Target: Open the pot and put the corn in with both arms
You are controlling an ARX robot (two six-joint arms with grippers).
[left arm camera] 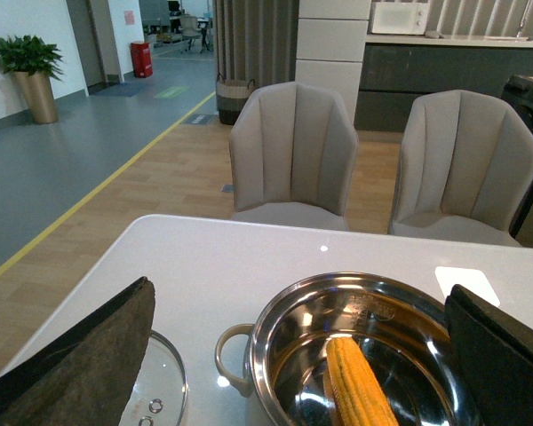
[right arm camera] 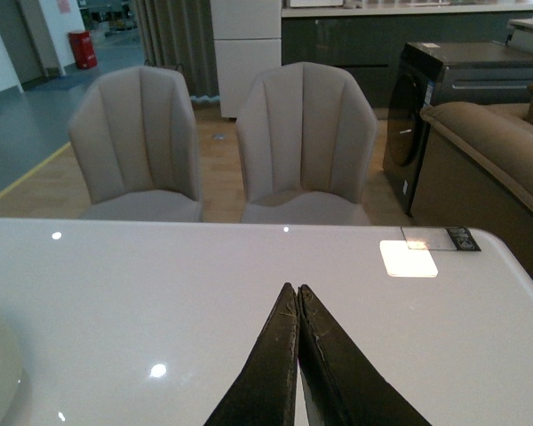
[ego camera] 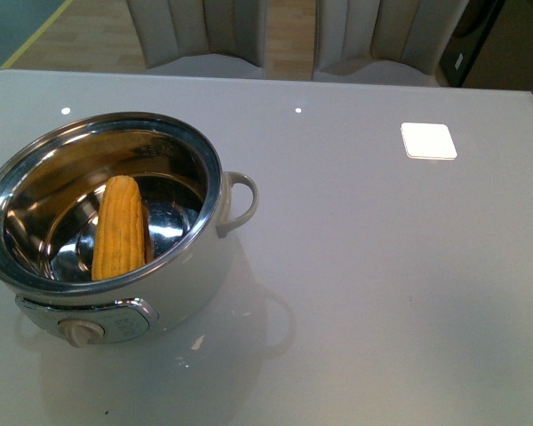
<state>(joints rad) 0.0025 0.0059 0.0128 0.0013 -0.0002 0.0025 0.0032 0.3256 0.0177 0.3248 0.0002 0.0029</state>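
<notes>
One knobbed glass lid (left arm camera: 155,390) lies flat on the glossy white bench (ego camera: 382,266), partly under the left finger of the left tool (left arm camera: 293,373), whose two black fingers (left arm camera: 80,364) stand far apart, spread wide with nothing held. Between those fingers and just ahead of them sits the large cream-white electric pot with shiny steel interior (ego camera: 173,293), uncovered, its looped side handle (left arm camera: 226,355) nearest the lid. Inside it, the husked yellow-orange corn cob (ego camera: 120,229) leans lengthwise against the steel wall. Well to the pot's right, the right tool (right arm camera: 298,306) hangs over bare bench, its black fingertips pressed together and gripping nothing. Beyond the bench stand two grey upholstered chairs (right arm camera: 222,146).
</notes>
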